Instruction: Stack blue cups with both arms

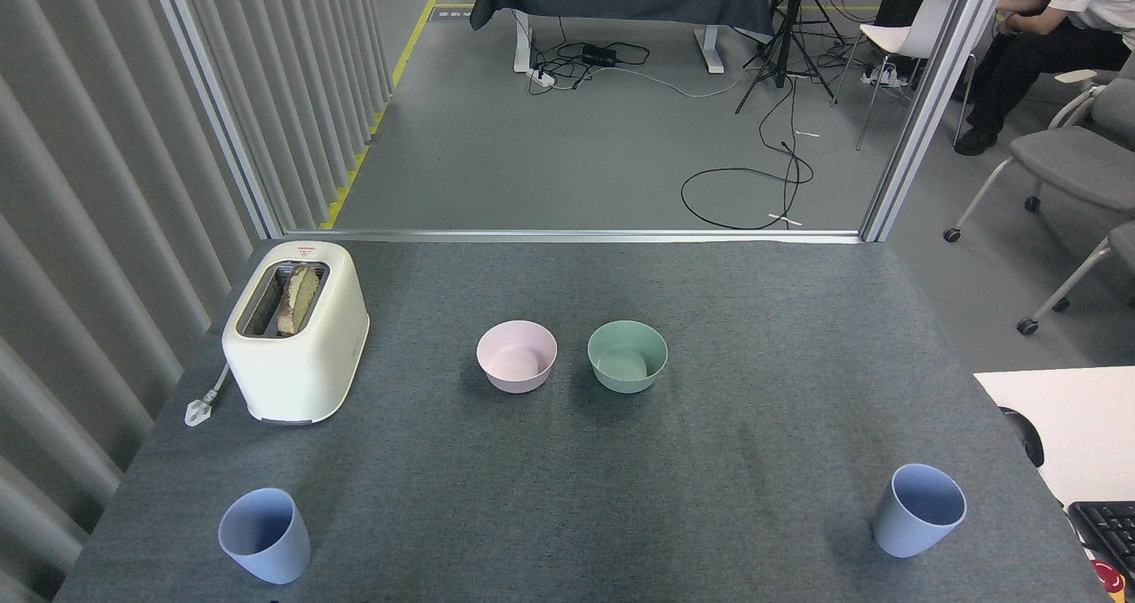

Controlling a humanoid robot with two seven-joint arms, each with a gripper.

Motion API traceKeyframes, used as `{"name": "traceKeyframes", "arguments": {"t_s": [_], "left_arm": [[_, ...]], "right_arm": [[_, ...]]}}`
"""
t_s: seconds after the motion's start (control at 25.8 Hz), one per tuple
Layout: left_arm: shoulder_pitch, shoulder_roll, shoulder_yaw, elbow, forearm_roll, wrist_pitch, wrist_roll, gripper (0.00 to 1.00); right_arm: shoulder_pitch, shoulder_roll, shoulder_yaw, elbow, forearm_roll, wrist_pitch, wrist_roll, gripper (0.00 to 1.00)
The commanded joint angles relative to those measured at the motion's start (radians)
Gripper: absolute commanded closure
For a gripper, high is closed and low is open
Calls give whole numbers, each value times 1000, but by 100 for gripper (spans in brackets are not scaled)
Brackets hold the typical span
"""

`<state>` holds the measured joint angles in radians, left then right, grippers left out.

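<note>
- Grey felt-like cloth covers the table (567, 461), which fills the lower part of the head view; a ribbed grey wall (97, 186) runs along the left, and a grey floor (576, 142) lies beyond the far edge, strewn with black cables (754, 186).
- Far left on the table stands a cream toaster (297, 337) with a slice of bread (297, 300) in its slot; its plug (199, 408) lies on the cloth beside it.
- The left cup (264, 535), pale blue and matte, stands upright near the front left corner, tapering to a narrower base, mouth open upward.
- At mid table a pink bowl (517, 356) and a green bowl (627, 356) sit side by side, close but apart, both empty.
- The right cup (919, 509), same pale blue, stands upright near the front right corner, well apart from the left cup.
- Past the right edge are a white desk (1082, 426) with a keyboard (1108, 528), grey chairs (1064, 160), and a seated person (1046, 35) at the top right.
- Neither pincer is in view, so whether they are apart or together cannot be told; nothing touches either cup.
</note>
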<state>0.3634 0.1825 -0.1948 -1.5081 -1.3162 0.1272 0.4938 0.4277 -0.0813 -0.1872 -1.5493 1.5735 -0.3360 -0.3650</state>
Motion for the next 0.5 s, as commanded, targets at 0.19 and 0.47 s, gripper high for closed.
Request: {"name": "traceKeyframes", "arguments": {"t_s": [0.19,0.47], "left_arm": [[-1,0,0,5,0,3,0,0],[-11,-35,15,31,21,129,-1,0]], "right_arm": [[0,0,3,0,0,-2,0,0],[0,0,5,0,-1,-2,0,0]]}}
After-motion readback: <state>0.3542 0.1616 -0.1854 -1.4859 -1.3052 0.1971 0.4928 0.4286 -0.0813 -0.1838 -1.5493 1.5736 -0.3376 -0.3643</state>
